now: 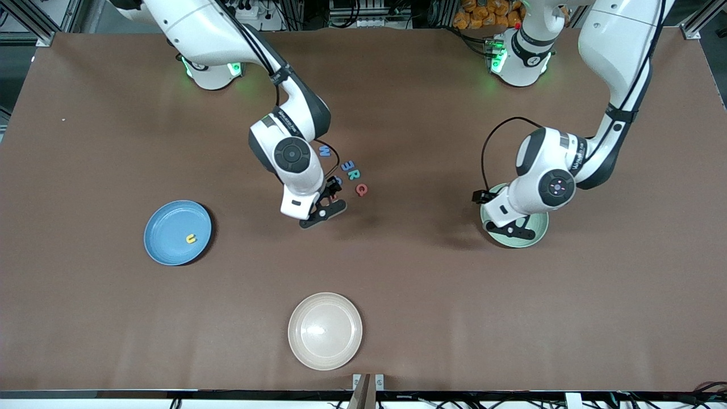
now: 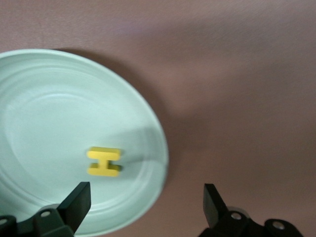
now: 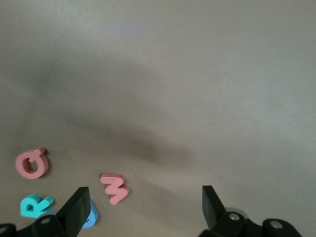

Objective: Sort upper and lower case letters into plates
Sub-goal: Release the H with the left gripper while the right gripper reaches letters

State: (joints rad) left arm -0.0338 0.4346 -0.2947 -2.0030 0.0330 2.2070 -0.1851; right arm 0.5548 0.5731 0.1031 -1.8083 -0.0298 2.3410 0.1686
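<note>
Toward the right arm's end of the bench (image 1: 102, 318), the blue plate (image 1: 170, 227) is holding a small yellow letter (image 1: 191, 239), while the cream plate (image 1: 325, 330) is sitting nearest the front camera. The right gripper (image 1: 325, 215) is hovering with its fingers spread wide and nothing between them, just beside the loose letters at mid-bench: a blue W (image 1: 324, 150), a teal R (image 1: 353, 173), a red Q (image 1: 361, 189) and a pink letter (image 3: 114, 187). The left gripper (image 1: 514, 230) is hanging wide apart and empty over the mint plate (image 1: 539, 230), where a yellow H (image 2: 103, 162) is lying.
</note>
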